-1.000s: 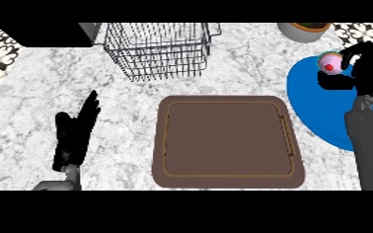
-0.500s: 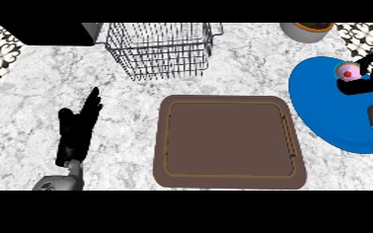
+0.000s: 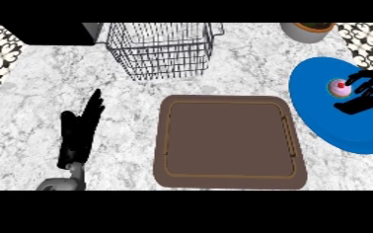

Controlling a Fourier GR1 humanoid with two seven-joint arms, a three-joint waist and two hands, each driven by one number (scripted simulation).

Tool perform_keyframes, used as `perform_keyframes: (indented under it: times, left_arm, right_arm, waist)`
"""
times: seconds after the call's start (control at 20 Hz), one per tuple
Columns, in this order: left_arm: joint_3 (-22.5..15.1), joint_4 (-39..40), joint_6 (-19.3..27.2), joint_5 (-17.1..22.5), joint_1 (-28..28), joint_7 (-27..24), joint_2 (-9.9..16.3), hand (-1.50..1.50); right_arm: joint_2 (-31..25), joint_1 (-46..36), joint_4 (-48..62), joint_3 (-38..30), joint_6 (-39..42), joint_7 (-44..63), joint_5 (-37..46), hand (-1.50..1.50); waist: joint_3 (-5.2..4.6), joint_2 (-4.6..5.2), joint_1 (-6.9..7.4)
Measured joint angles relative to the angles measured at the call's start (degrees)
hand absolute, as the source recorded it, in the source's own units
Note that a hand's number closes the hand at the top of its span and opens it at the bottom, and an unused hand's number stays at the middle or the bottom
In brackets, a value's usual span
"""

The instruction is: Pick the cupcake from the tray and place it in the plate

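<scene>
The cupcake (image 3: 338, 87), pink-frosted with a red dot on top, stands on the blue plate (image 3: 320, 116) at the right. My right hand (image 3: 358, 95) shows only at the right edge, open. Its thumb and fingers spread on either side of the cupcake, a little apart from it. The brown tray (image 3: 229, 143) lies in the middle with nothing on it. My left hand (image 3: 77, 134) rests open on the counter at the lower left, fingers straight and pointing away from me.
A wire basket (image 3: 165, 49) stands behind the tray. A grey pot (image 3: 309, 30) is at the back right, and a dark block (image 3: 51, 32) at the back left. Marble counter lies between my left hand and the tray.
My right hand has drawn back toward the right edge and opened, leaving the cupcake standing on the plate. Its forearm has left the view. The left hand has not moved.
</scene>
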Motion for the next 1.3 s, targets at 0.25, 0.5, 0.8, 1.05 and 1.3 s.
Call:
perform_keyframes:
  times: [0.25,0.5,0.8,1.05,1.3]
  left_arm:
    - [0.3,-0.3,0.0,-0.2,-0.1,0.8,0.0,0.0]
    - [0.4,0.1,0.6,-0.5,0.3,0.3,-0.3,0.0]
    - [1.1,0.6,0.1,-0.2,0.4,-0.6,0.1,0.0]
    - [0.4,-0.8,0.0,-0.7,1.4,-0.1,-0.6,0.0]
    - [1.2,1.5,-0.4,-0.8,0.1,-1.0,-0.6,0.0]
  right_arm:
    - [-1.5,-0.9,2.7,-2.0,2.4,-9.6,-3.8,-1.5]
    - [-0.3,-1.6,0.8,-10.0,3.1,-18.6,-13.9,-1.5]
    - [-2.0,0.1,1.8,-18.8,9.2,-25.4,-25.2,-1.5]
    - [-3.3,2.5,4.7,-20.4,13.0,-30.2,-29.6,-1.5]
    - [-4.2,3.7,8.0,-19.8,15.4,-35.7,-32.0,-1.5]
  waist:
    - [0.0,-0.08,-0.27]
    - [0.06,-0.31,-1.09]
    - [0.01,-0.27,-1.1]
    - [0.0,-0.2,-0.69]
    - [-0.01,-0.12,-0.51]
